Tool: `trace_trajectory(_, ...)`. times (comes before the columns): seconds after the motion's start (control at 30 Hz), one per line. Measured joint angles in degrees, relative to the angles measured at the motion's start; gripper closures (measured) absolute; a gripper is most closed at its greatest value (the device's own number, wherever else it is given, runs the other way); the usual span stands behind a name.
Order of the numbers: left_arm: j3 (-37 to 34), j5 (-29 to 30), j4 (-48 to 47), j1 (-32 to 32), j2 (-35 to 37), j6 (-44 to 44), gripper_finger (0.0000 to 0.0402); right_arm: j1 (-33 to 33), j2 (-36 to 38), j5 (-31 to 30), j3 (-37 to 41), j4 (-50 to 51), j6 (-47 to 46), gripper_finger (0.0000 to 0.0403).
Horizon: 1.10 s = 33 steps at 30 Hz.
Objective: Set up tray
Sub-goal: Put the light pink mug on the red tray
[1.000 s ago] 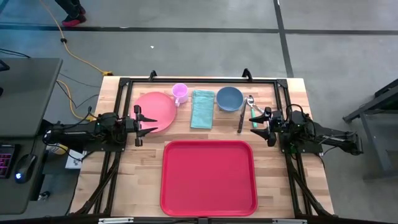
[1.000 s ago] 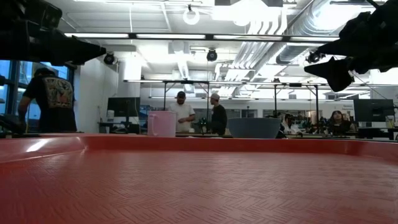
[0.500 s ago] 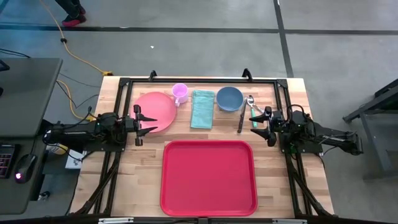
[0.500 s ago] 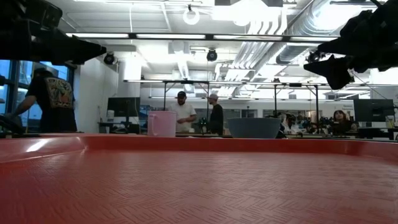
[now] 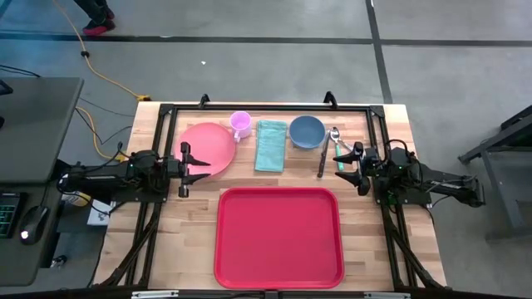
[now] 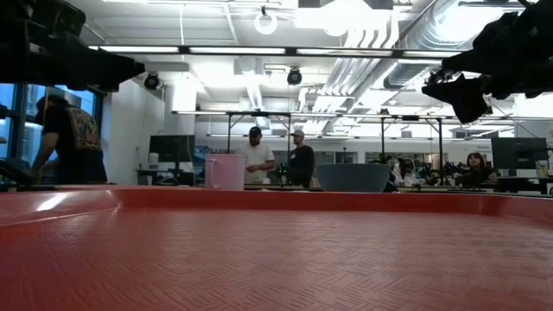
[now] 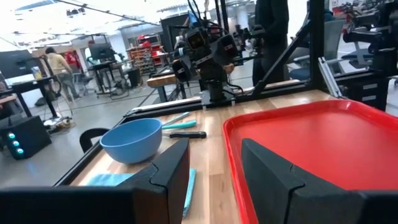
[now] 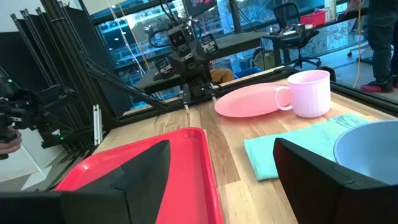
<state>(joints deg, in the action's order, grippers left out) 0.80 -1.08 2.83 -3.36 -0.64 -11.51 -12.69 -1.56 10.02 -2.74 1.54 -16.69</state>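
Both grippers hang above the wooden table (image 5: 166, 224), empty-handed: left gripper (image 5: 189, 164) at the table's left side just beside the pink plate (image 5: 207, 148), fingers parted with nothing between them; right gripper (image 5: 351, 167) at the right side near the cutlery (image 5: 332, 145), fingers spread wide, likewise holding nothing. Tray (image 5: 278, 236), bright red with raised rim, lies flat on the near half of the table between the two arms, nothing in it; its ribbed floor fills the low view. Along the far edge, left to right: pink plate, pink mug (image 5: 241, 124), folded teal cloth (image 5: 270, 145), blue bowl (image 5: 307, 131), then cutlery. Table top is pale butcher-block wood inside a black metal frame (image 5: 266, 106). Floor is grey concrete with a yellow cable (image 5: 100, 71) trailing across it. Room beyond is an open workshop, white ceiling with ducts, desks and monitors; several people (image 6: 276, 160) stand or sit in the background. No legible writing or labels visible.
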Motion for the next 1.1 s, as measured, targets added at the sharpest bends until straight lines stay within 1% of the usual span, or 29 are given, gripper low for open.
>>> trace_trajectory(0.2, 0.0, 1.9, 0.1, 0.0, 0.0, -0.2, 0.0224, 0.0, 0.0, -0.6, -0.1, -0.1, 0.0, 0.0137)
trace_trajectory(0.3, 0.0, 2.0, 0.3, 0.0, 0.0, -0.2, 0.0224, 0.0, 0.0, -1.2, -0.1, -0.3, 0.2, 0.0137)
trace_trajectory(0.4, 0.0, 2.0, 0.5, 0.0, 0.0, -0.2, 0.0224, 0.0, 0.0, -3.1, -0.1, -1.1, 0.1, 0.0137)
trace_trajectory(0.5, 0.0, 1.7, 0.4, 0.0, 0.0, -0.2, 0.0224, 0.0, 0.0, -3.3, -0.1, -2.6, 1.2, 0.0137)
trace_trajectory(0.7, 0.0, 1.7, 0.0, 0.0, 0.0, -2.4, 0.0224, 0.0, 0.0, -8.2, -0.1, -6.2, 3.6, 0.0137)
trace_trajectory(0.87, 0.0, 1.6, -1.0, 0.0, 0.0, -2.4, 0.0224, 0.0, 0.0, -7.9, -0.1, -6.1, 3.9, 0.0137)
trace_trajectory(0.97, 0.0, 1.6, -1.3, 0.0, 0.0, -5.6, 0.0224, 0.0, 0.0, -4.3, -0.1, -6.3, 4.5, 0.0137)
trace_trajectory(1.0, 0.0, 1.6, -1.3, 0.0, 0.0, -7.0, 0.0224, 0.0, 0.0, -3.6, -0.1, -6.9, 6.0, 0.0137)
trace_trajectory(1.03, 0.0, 1.6, -1.2, 0.0, 0.0, -8.4, 0.0224, 0.0, 0.0, -3.8, -0.1, -7.8, 8.7, 0.0137)
trace_trajectory(1.1, 0.1, 1.7, -0.4, 0.0, 0.0, -12.3, 0.0224, 0.0, 0.0, -6.4, -0.1, -8.9, 12.1, 0.0137)
